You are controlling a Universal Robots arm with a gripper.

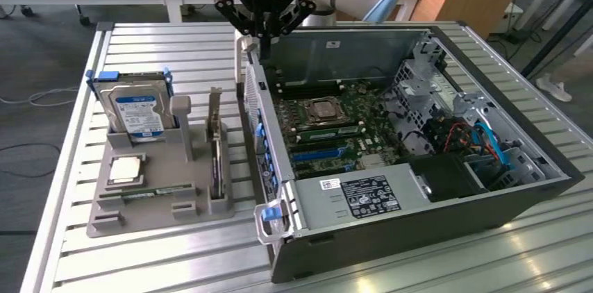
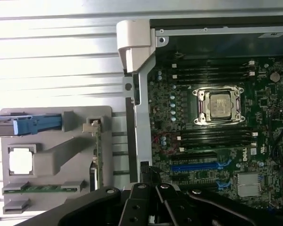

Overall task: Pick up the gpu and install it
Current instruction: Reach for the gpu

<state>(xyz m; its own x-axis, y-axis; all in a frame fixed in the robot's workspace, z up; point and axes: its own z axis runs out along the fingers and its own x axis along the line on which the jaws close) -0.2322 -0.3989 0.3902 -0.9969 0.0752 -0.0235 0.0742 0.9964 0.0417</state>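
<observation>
One card matters here: the gpu (image 1: 215,141) stands on its long edge in a slot of the grey holder (image 1: 139,213). It sits between the hard drive (image 1: 136,109) and the open computer case (image 1: 417,230), near the case's side wall but apart from it. In the wrist view it shows edge-on as a thin strip.

The gripper (image 1: 264,48) hangs over the far corner of the case, well apart from the card. Its fingers are pressed together with nothing between them.

The card looks light and stiff, but thin and fragile, so it probably tolerates little squeeze or twist. The best hold is likely across its thickness on the free upper edge, near the middle of its length so it does not swing. The lower edge, seated in the holder, should stay untouched. Whether the dark face carries raised parts near that upper edge is hard to tell from these views.
</observation>
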